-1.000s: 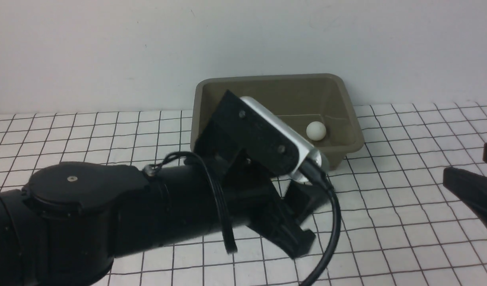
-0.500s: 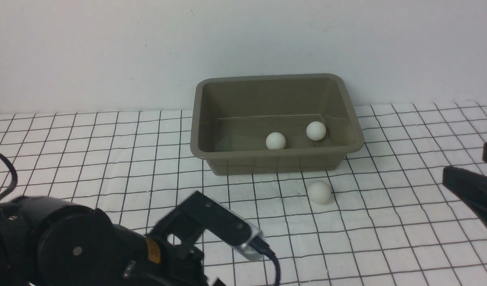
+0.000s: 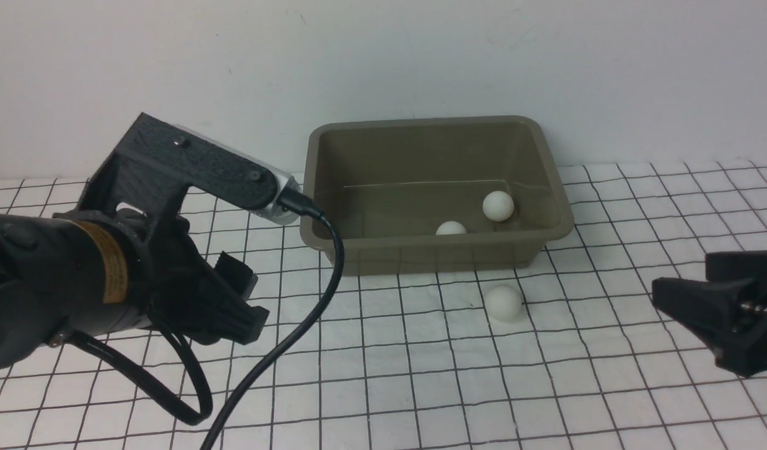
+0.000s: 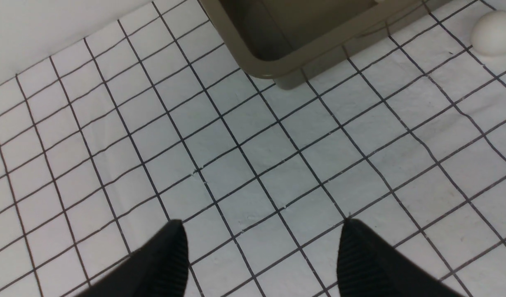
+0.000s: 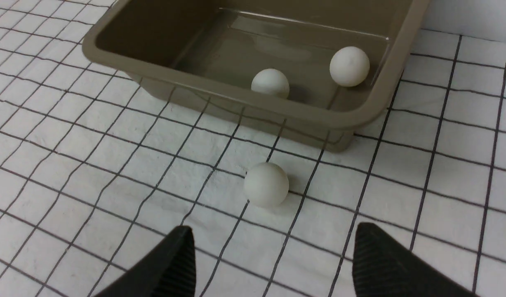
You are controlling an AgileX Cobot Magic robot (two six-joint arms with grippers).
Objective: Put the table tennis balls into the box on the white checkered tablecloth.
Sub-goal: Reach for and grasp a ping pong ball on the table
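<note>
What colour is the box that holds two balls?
Olive green; the box shows best in the right wrist view.

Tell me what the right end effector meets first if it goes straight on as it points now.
The right end effector would probably meet the loose ball on the tablecloth: it lies straight ahead, centred between the open fingers, nearer than the box. Depth is unclear.

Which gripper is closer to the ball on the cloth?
Right. The right gripper faces the ball just ahead of it; the left gripper sits farther off, near the box's left corner.
</note>
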